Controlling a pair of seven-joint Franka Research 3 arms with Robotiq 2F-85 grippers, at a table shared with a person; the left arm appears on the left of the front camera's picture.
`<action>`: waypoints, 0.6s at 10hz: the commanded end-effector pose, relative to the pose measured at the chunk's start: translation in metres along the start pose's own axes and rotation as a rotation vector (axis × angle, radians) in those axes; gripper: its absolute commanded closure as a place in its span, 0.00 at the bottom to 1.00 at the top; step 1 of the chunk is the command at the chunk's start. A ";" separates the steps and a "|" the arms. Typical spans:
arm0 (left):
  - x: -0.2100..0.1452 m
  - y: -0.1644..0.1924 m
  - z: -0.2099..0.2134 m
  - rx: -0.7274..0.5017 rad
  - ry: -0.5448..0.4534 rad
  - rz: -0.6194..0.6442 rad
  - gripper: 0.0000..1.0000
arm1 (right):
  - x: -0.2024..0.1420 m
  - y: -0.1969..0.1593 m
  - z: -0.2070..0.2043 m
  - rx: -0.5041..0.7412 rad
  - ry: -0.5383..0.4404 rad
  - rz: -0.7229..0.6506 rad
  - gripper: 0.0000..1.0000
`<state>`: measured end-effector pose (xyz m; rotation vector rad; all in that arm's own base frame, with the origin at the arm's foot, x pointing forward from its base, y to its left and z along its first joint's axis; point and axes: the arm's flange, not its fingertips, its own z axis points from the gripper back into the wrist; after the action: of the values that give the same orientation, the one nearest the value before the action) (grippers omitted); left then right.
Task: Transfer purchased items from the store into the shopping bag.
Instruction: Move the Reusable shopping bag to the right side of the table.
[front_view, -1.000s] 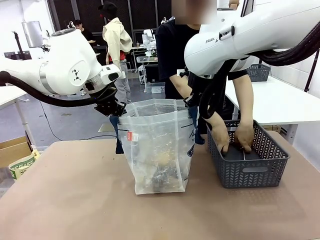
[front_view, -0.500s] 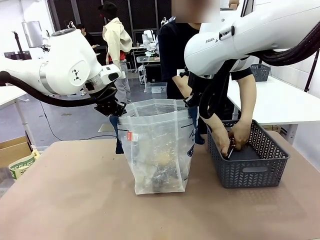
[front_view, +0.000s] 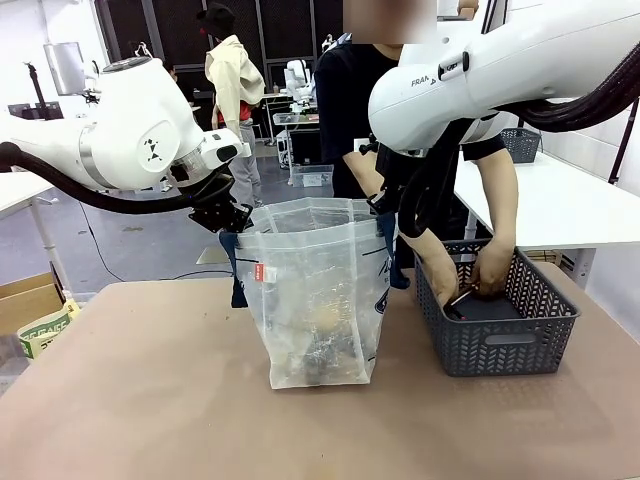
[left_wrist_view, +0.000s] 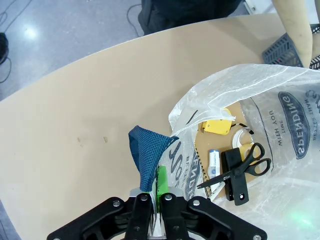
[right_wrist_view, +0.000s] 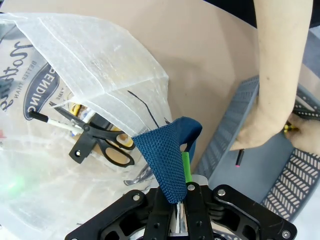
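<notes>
Navy straps (left_wrist_view: 148, 161) clenched in left pincer (left_wrist_view: 158, 192) and right pincer (right_wrist_view: 181, 192) — both raised, shopping bag (front_view: 315, 290) spread.

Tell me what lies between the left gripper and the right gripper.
In the front view, the open mouth of the shopping bag stretches between them: the left gripper and the right gripper are each shut on one navy handle.
</notes>
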<state>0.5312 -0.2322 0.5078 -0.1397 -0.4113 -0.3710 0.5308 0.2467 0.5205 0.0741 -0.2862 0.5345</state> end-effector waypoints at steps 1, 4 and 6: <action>0.000 0.002 0.001 0.003 -0.001 0.002 1.00 | -0.001 -0.001 -0.001 -0.001 0.002 -0.001 1.00; 0.000 0.002 0.001 0.003 -0.001 0.002 1.00 | -0.001 -0.001 -0.001 -0.001 0.002 -0.001 1.00; 0.000 0.002 0.001 0.003 -0.001 0.002 1.00 | -0.001 -0.001 -0.001 -0.001 0.002 -0.001 1.00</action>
<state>0.5312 -0.2322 0.5078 -0.1397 -0.4113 -0.3710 0.5308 0.2467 0.5205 0.0742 -0.2862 0.5345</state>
